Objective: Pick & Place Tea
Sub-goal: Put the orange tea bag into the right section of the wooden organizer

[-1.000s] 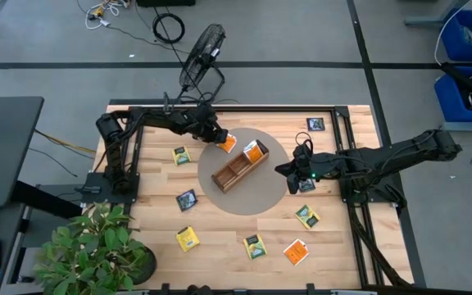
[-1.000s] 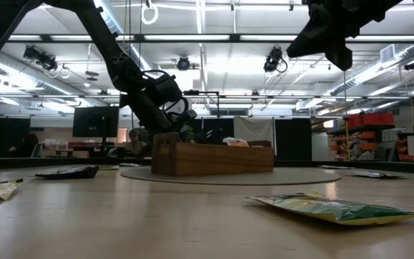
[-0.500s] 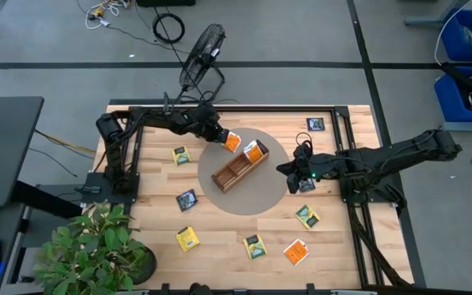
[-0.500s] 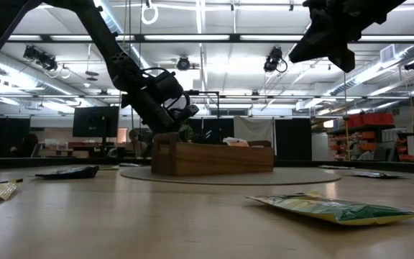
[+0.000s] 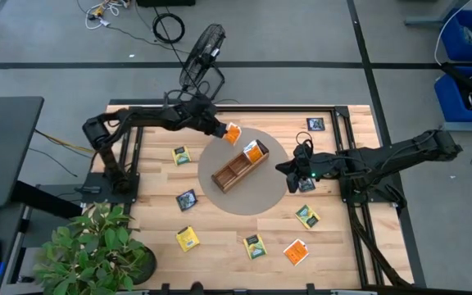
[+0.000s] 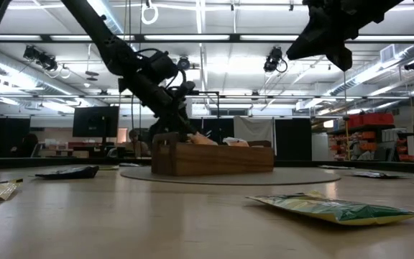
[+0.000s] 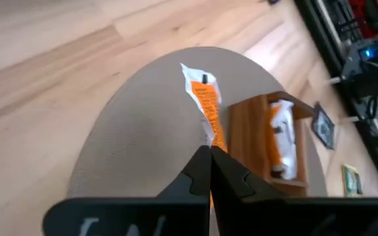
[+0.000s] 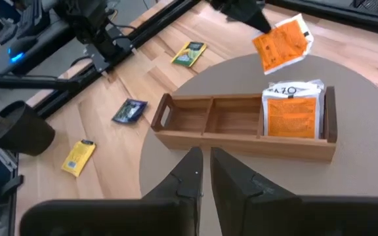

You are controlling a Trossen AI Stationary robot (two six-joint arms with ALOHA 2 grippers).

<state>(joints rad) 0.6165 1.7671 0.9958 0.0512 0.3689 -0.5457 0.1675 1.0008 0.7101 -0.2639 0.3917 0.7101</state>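
Tea packet (image 5: 233,133) (flat, orange-white foil) pinched by left gripper (image 5: 220,130) beside wooden tray (image 5: 229,174).

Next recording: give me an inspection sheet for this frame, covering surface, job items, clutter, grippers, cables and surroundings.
Surface: wooden table with a round grey mat.
Job's things: wooden tray on the mat, orange packets in one end compartment, the other two compartments empty; one orange packet held in the air; loose packets scattered over the table.
Clutter: nothing seen besides the loose packets.
Grippers: left gripper shut on the orange packet near the tray's filled end; right gripper waits above the mat's edge.
Cables: cables on the floor.
Surroundings: fan, potted plant, blue bins.
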